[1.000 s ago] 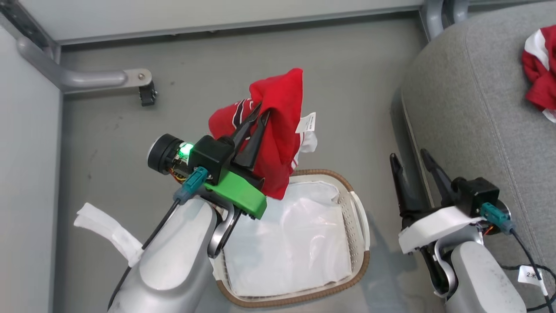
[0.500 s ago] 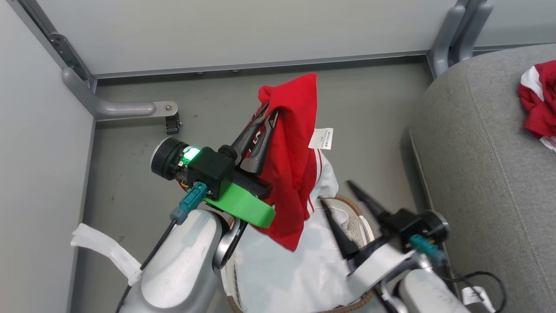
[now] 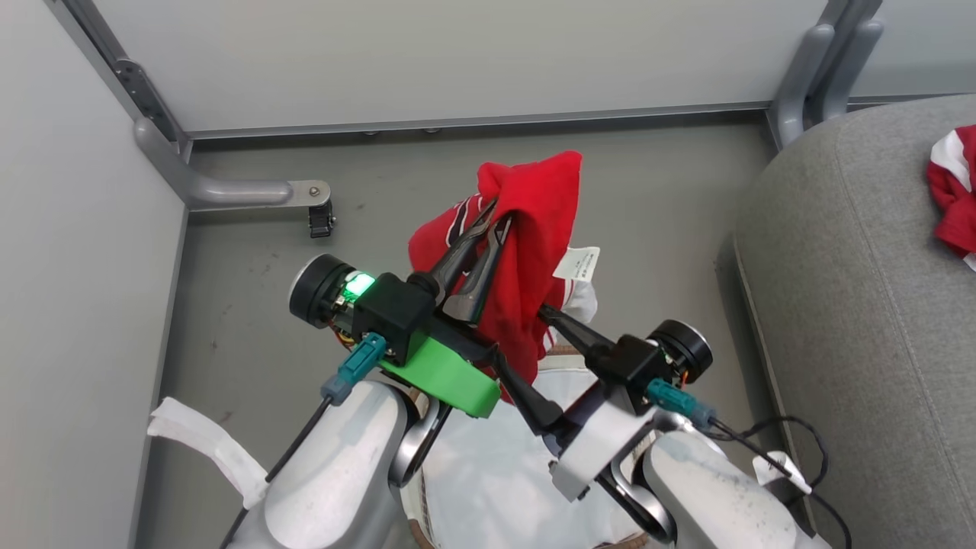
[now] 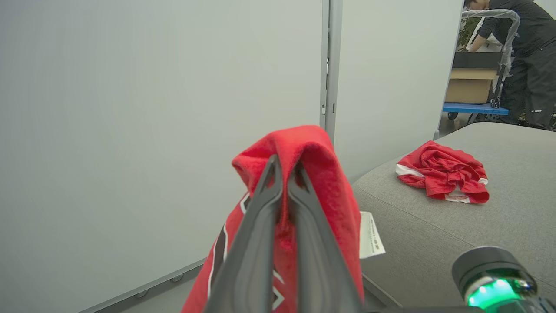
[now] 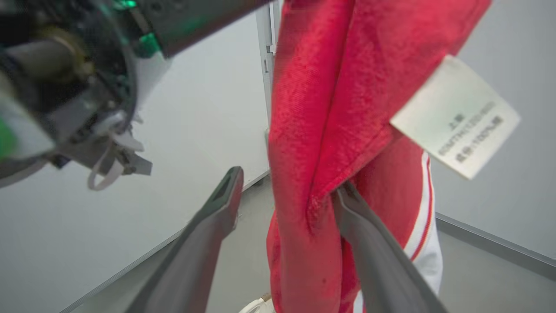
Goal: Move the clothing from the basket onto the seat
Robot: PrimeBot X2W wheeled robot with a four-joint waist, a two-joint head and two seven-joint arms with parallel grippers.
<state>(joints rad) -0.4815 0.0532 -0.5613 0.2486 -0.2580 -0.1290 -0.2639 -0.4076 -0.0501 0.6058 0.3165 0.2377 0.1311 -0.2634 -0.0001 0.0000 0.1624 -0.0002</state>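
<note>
My left gripper [image 3: 499, 213] is shut on a red garment [image 3: 534, 252] of the clothing, which hangs from its tips above the basket. In the left wrist view the left gripper [image 4: 284, 165] pinches the cloth's [image 4: 330, 182] top fold. My right gripper [image 3: 518, 332] stands open around the hanging cloth's lower part. In the right wrist view the open right gripper [image 5: 286, 182] has the red fold [image 5: 330, 87] between its fingers, and the white label tag [image 5: 456, 117] dangles beside it. The basket [image 3: 416, 526] is mostly hidden under my arms. The grey seat [image 3: 854, 305] lies to the right.
Another red and white garment [image 3: 953, 198] lies on the seat [image 4: 434, 226]. A glossy white liner [image 3: 496, 488] fills the basket. Grey wall panels and a metal frame foot [image 3: 320, 217] border the floor. A person [image 4: 521, 52] stands by a cart far behind.
My right gripper has swung left from beside the seat and now straddles the hanging garment. The left gripper keeps its hold. The head camera has shifted too.
</note>
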